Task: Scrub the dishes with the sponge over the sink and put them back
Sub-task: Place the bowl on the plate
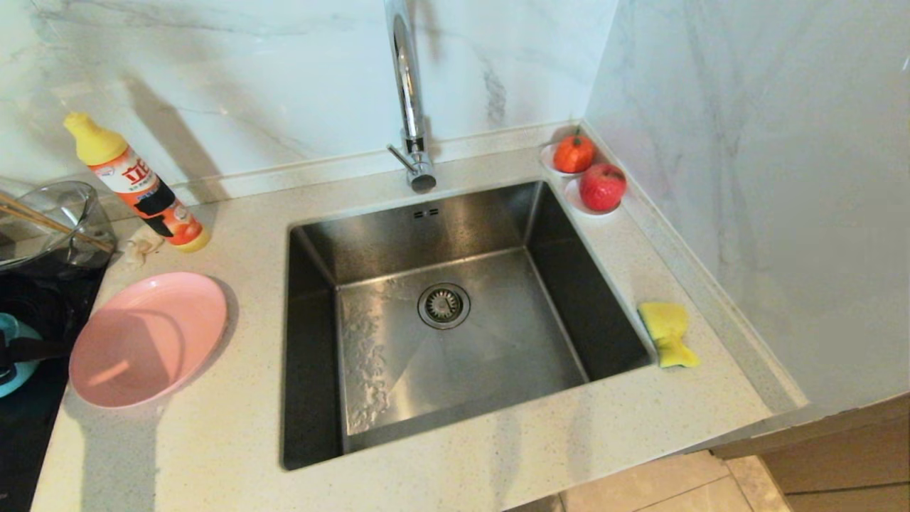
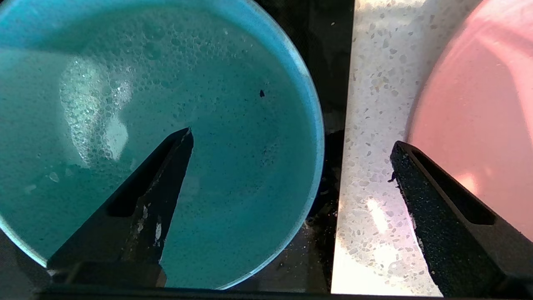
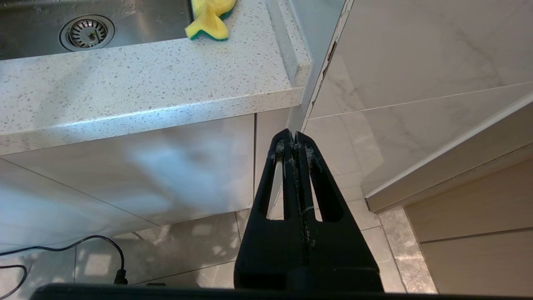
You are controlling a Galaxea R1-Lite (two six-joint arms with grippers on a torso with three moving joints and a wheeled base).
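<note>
Far left, on the black stovetop [image 1: 28, 441], sat the blue bowl [image 2: 233, 175], only a sliver of it showing in the head view, its inside filmed with soapy bubbles. The left gripper [image 2: 291, 141] hung right over it, jaws spread wide and holding nothing: one finger [image 2: 145, 208] above the bowl's inside, the other over the gap between the speckled tabletop [image 1: 234, 441] and the pink plate [image 1: 149, 338]. Behind the bowl, a clear glass bowl [image 1: 53, 220] with chopsticks across it stood at the back of the stovetop.

Next over, the pink plate lay flat on the tabletop, just beside the stovetop's edge and left of the sink [image 1: 512, 235]. Behind it stood a tilted orange detergent bottle [image 1: 138, 185] with a yellow cap, near the wall.

In the middle, the steel sink was wet, droplets along its floor left of the round drain [image 1: 443, 306], and the tall chrome tap [image 1: 409, 92] rose at its back edge.

To the right, an orange fruit [image 1: 573, 153] and a red apple [image 1: 602, 186] sat in the back corner. The yellow sponge [image 1: 668, 333] lay on the tabletop just beside the sink's right rim, untouched.

Rightmost, the right gripper [image 3: 295, 139] hung higher than the tabletop, out in front of the cabinet, jaws pressed together, empty.
</note>
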